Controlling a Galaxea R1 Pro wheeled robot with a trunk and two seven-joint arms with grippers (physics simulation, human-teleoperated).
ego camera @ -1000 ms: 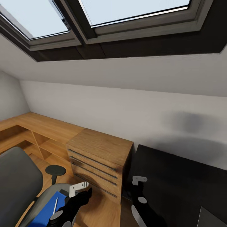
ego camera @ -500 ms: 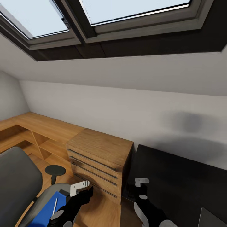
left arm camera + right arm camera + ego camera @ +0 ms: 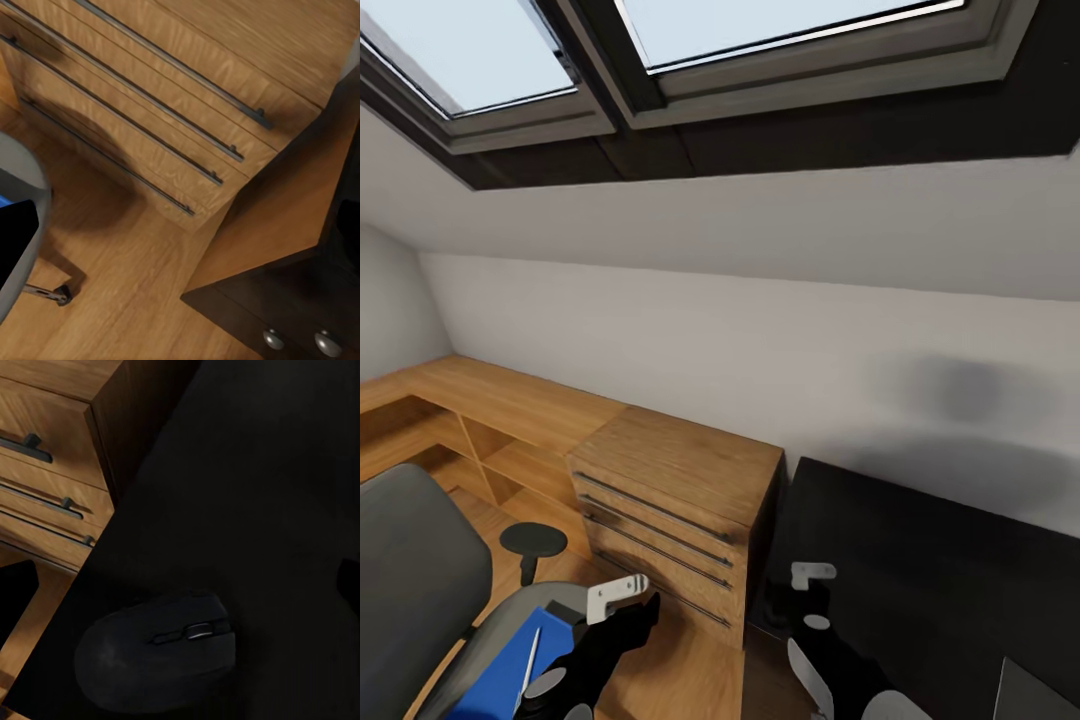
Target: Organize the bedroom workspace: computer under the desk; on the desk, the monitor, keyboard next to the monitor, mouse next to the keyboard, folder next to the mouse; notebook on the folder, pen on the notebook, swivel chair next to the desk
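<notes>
Checking right gripper (image 3: pixel 181 589) first: found fingers (image 3: pixel 15 592) wide apart, clamped on nothing. Spotted mouse (image 3: pixel 157 660) right ahead of it, on the black desk (image 3: pixel 262 472), not touching either finger and offset to one side of the line between them. Judged mouse's long axis to run roughly along that finger-to-finger line, so expected a wrist turn or a short shift before closing across the narrow sides. Noted mouse sat near the desk edge next to the wooden drawer unit (image 3: pixel 675 510); little margin there, would avoid nudging it toward that edge.

Rated right arm clearly nearer the mouse. Placed left gripper (image 3: pixel 630 612) in front of the drawer unit, over the floor, just beside the swivel chair (image 3: pixel 420 570). Made out one left finger (image 3: pixel 15 240); lost the other against dark desk; read that claw as apart, holding nothing.

Saw blue folder (image 3: pixel 510 665) on the chair seat, close to the left claw, with a thin white pen-like stick (image 3: pixel 532 655) lying on it. Couldn't separate a notebook from the folder.

Containers: found all drawers closed, contents hidden. Made out nothing in the open shelf cubbies (image 3: pixel 510 465) beyond the chair. Couldn't identify grey corner (image 3: pixel 1035 695) on the desk.
</notes>
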